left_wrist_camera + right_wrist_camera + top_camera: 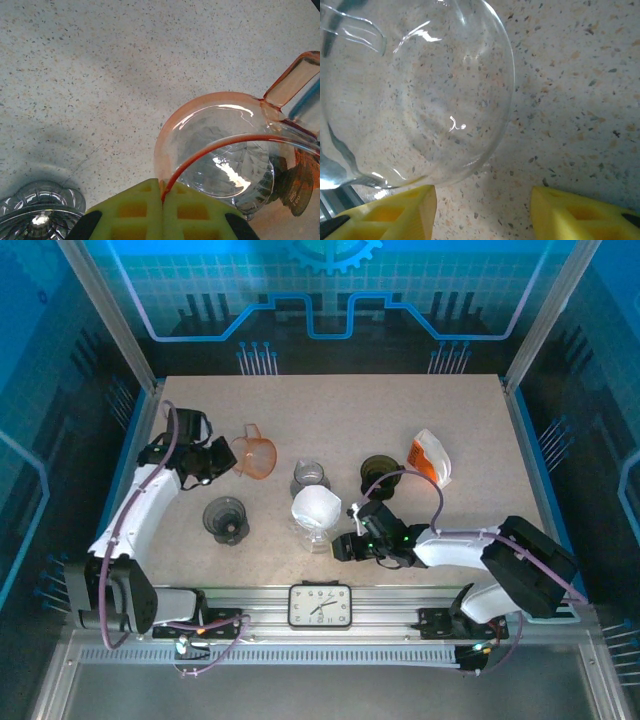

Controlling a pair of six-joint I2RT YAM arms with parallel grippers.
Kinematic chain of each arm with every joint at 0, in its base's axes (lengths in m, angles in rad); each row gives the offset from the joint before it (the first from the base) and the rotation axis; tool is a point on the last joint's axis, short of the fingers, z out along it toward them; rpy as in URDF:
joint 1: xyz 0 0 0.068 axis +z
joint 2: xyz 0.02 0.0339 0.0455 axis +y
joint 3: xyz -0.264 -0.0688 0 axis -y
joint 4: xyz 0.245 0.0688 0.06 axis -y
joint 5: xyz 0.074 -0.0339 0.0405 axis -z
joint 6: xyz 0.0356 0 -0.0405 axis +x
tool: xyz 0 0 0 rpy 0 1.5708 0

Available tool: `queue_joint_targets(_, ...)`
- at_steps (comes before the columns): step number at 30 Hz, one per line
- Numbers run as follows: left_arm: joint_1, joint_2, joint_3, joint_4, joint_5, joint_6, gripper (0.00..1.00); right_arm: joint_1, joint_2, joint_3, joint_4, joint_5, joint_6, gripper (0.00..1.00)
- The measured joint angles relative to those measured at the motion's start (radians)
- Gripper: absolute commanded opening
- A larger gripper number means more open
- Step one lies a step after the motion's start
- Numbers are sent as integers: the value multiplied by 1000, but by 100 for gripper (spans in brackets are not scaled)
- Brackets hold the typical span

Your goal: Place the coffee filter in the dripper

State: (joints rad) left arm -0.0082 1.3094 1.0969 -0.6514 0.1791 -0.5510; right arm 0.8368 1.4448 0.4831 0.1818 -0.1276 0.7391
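Speckled beige tabletop [400, 410] fills a cell with a blue-lit backdrop; near its middle a white paper coffee filter [318, 506] stands as an open cone, touching a clear glass dripper [415, 90] on its near side, though whether it sits inside that dripper I cannot tell; the right gripper [482, 212] is low at the table just right of this pair, its yellow fingers [395, 212] spread well apart with only bare table between them, the glass just ahead of one finger; the left gripper [162, 192] is at the left of the table, jaws pressed together on the thin rim of a translucent orange plastic dripper [225, 145], whose handle points away from the arm; a smoky grey ribbed dripper [225, 518] stands near it, toward the arms; behind the filter are a small clear glass vessel [310, 476], a dark olive dripper [380, 475] and an orange-and-white packet [430, 458]; a square white-faced clock [320, 605] rests on the front rail.
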Motion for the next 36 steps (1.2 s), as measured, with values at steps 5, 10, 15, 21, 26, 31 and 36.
queue_joint_targets(5, 31, -8, -1, -3, 34, -5, 0, 0, 26, 1, 34, 3, 23, 52)
queue_joint_targets(10, 61, -35, -11, -3, 48, -23, 0, 0, 61, 26, 47, 2, 36, 52)
queue_joint_targets(15, 81, -57, -23, -3, 47, -26, 0, 0, 122, 70, 82, -10, 45, 50)
queue_joint_targets(21, 83, -58, -23, -3, 47, -26, 0, 7, 235, 137, 226, -19, 47, 50)
queue_joint_targets(26, 85, -68, -23, -4, 45, -26, 0, 9, 317, 185, 330, -19, 47, 49)
queue_joint_targets(31, 103, -92, -23, -14, 9, -27, 0, 8, 365, 224, 367, -19, 55, 49)
queue_joint_targets(36, 149, -98, -23, -17, -28, -47, 0, 8, 408, 272, 378, -20, 63, 49)
